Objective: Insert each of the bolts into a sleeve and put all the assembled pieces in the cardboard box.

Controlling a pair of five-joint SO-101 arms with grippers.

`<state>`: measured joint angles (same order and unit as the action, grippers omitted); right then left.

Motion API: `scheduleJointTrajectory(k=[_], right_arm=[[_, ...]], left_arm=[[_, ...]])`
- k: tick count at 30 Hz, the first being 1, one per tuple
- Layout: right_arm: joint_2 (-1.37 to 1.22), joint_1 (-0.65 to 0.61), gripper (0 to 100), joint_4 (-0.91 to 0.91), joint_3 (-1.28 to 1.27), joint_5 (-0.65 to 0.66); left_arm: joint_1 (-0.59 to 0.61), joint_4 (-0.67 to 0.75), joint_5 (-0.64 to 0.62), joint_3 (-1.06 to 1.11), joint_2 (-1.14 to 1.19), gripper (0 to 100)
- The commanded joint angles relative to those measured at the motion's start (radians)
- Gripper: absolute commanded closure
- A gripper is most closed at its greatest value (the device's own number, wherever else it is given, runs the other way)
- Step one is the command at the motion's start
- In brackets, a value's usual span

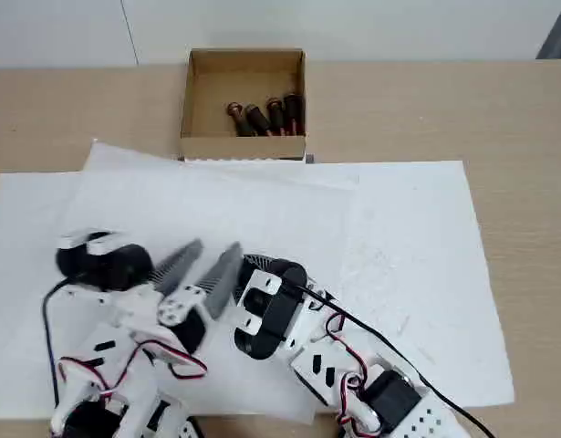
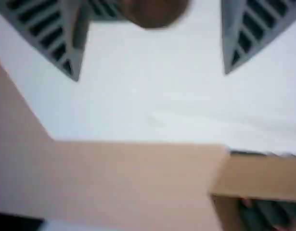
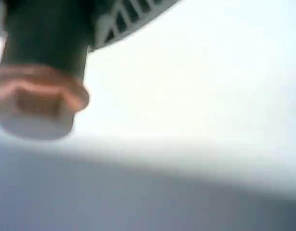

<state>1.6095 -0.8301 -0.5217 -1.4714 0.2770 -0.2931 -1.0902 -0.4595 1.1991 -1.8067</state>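
The cardboard box (image 1: 244, 146) stands at the far middle of the table with several assembled pieces (image 1: 266, 117) lying in it. My left gripper (image 1: 216, 245) is open near the front, its grey fingers spread and pointing toward the box. In the left wrist view a round brown bolt head (image 2: 155, 12) sits between the spread fingers (image 2: 61, 43), deep toward the palm, and the box (image 2: 263, 178) lies ahead. The right arm (image 1: 271, 310) is close beside the left gripper. In the right wrist view a dark sleeve (image 3: 46, 33) with a copper bolt head (image 3: 39, 103) at its end is held beside a grey finger (image 3: 133, 19).
White paper sheets (image 1: 399, 237) cover the table from the box to the front edge. Bare wooden table (image 1: 499, 109) surrounds the box. The two arms crowd the front left and middle, with cables (image 1: 371, 338) trailing along the right arm.
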Motion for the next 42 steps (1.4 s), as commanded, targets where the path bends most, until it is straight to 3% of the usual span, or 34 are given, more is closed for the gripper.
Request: scheduleJointTrajectory(k=[1, 7, 12, 18, 22, 28, 42], right_arm=[[0.01, -0.008, 99.5, 0.035, 0.023, 0.006], [0.01, 0.019, 99.5, 0.027, 0.023, 0.002], [0.002, 0.143, 99.6, 0.025, 0.02, -0.011], [-0.001, 0.272, 99.6, -0.058, -0.003, -0.192], [-0.001, 0.317, 99.6, -0.171, 0.003, -0.311], [-0.012, 0.318, 99.5, -0.237, 0.095, -0.377], [-0.72, 0.323, 99.5, -0.252, 0.74, -0.379]], left_arm=[[0.069, 0.005, 0.052, -0.045, -0.006, 82], [0.143, 0.003, 0.14, 0.001, -0.009, 100], [0.186, 0.0, 0.207, 0.097, -0.009, 99], [0.195, 0.003, 0.272, 0.242, -0.009, 99], [0.195, 0.005, 0.299, 0.315, -0.009, 99], [0.19, 0.003, 0.299, 0.377, -0.009, 99], [0.189, 0.003, 0.299, 0.423, -0.011, 99]])
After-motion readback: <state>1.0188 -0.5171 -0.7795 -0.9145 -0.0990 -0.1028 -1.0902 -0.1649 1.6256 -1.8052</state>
